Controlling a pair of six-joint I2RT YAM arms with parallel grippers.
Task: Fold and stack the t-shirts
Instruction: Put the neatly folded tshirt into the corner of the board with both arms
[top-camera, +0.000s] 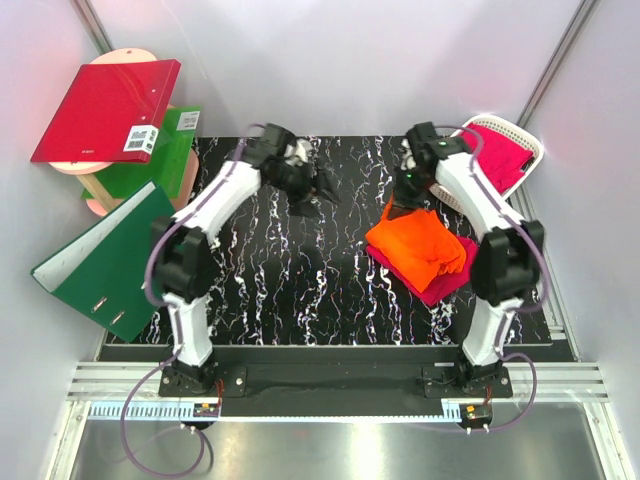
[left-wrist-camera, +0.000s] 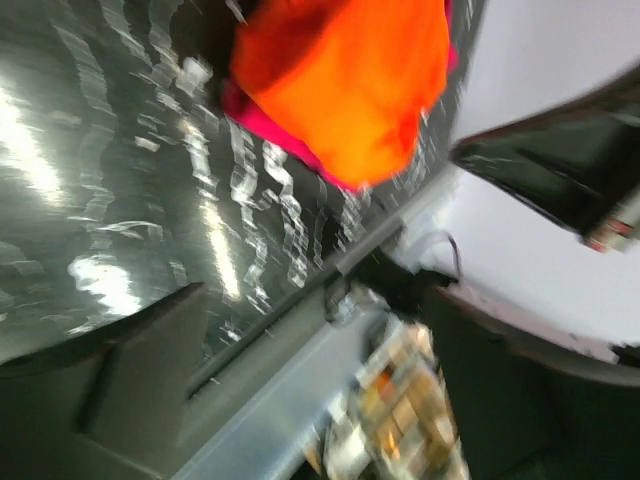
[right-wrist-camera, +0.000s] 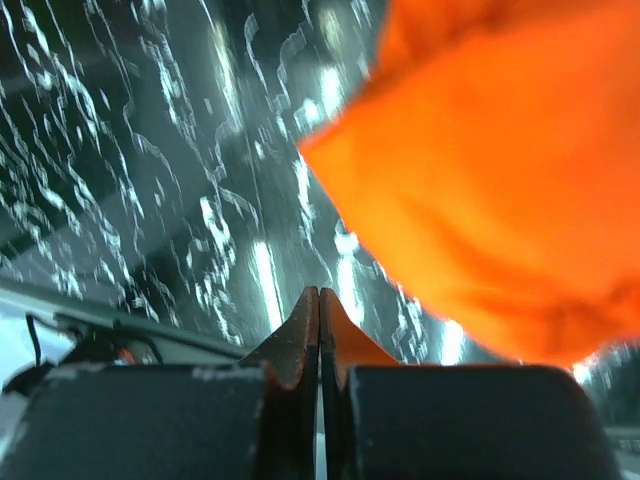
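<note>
On the black white-veined table we see the folded bright orange t-shirt stacked on a folded magenta t-shirt, right of centre. Another magenta t-shirt lies in the white lattice basket behind. Pushing the folded stack into place seems next: the right gripper, pinched shut and empty beside the orange edge, should stay shut for that, sparing the folds. The left gripper hangs wide open, empty; red and green ring binders stand well left.

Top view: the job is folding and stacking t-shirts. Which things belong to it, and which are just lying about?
Job: orange t-shirt; magenta t-shirt under it; magenta t-shirt in the basket.
Lying about: white basket; red binder; near green binder; far green binder.
</note>
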